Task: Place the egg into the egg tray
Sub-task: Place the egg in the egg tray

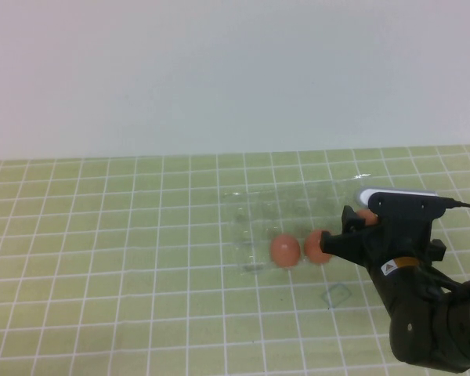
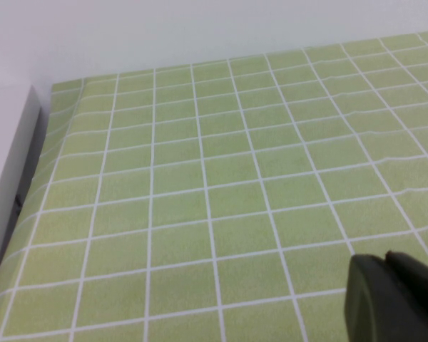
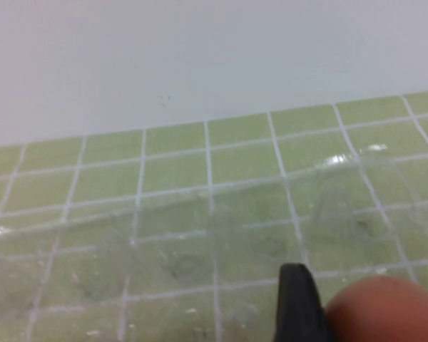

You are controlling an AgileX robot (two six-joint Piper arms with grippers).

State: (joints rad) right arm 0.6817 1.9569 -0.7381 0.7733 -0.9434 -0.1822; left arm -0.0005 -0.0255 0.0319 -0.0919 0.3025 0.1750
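Note:
The clear egg tray (image 1: 251, 210) lies mid-table, and two orange-brown eggs (image 1: 284, 251) (image 1: 319, 247) rest along its near side. My right gripper (image 1: 341, 231) reaches in from the right over the tray's right end. A third egg (image 1: 366, 215) shows only as a sliver between its fingers. In the right wrist view this egg (image 3: 385, 310) presses against one black finger (image 3: 296, 306), with the tray (image 3: 200, 242) below and beyond it. My left gripper (image 2: 392, 281) hangs over bare tiles with its fingers together, and it is outside the high view.
A tiny clear square outline (image 1: 337, 295) lies on the green tiled table near the right arm. A white wall stands behind the table. In the left wrist view a white ledge (image 2: 7, 164) borders the tiles.

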